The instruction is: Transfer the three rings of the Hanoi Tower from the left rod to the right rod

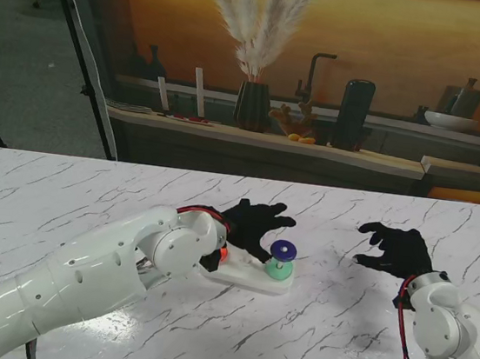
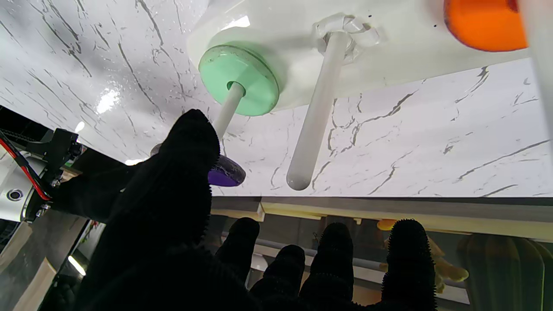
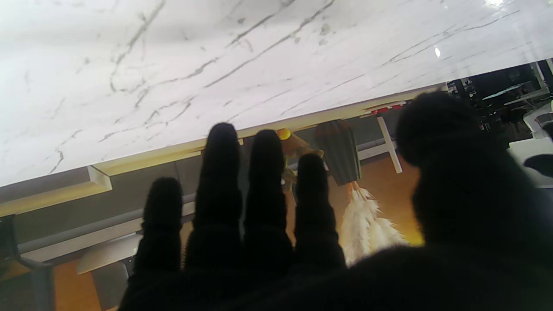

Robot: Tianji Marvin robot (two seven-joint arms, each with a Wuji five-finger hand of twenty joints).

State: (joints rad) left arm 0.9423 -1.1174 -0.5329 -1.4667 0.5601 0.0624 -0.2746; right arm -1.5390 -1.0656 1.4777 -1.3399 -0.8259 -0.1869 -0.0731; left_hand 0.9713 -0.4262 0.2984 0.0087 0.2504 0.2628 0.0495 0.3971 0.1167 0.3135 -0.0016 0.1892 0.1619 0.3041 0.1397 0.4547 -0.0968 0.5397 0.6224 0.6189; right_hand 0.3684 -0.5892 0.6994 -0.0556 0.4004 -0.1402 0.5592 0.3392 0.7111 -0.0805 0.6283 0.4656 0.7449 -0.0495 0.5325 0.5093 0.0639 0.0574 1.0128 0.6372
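Note:
The white Hanoi base (image 1: 245, 277) lies mid-table. On its right rod (image 2: 229, 106) a green ring (image 1: 279, 271) (image 2: 239, 80) rests at the foot, and a purple ring (image 1: 283, 252) (image 2: 225, 172) sits high up near the rod's tip. The middle rod (image 2: 317, 112) is bare. An orange ring (image 2: 484, 23) (image 1: 224, 253) stays at the left rod, mostly hidden by my wrist in the stand view. My left hand (image 1: 252, 223) (image 2: 173, 224) hovers over the base, its fingers spread and its thumb (image 2: 192, 138) against the purple ring's edge. My right hand (image 1: 398, 249) (image 3: 259, 224) is open, off to the right.
The marble table (image 1: 333, 349) stretches around the base. Beyond its far edge runs a low shelf (image 1: 314, 149) with a dark vase of pampas grass (image 1: 252, 102) and other ornaments. My left forearm (image 1: 97, 276) lies across the near left of the table.

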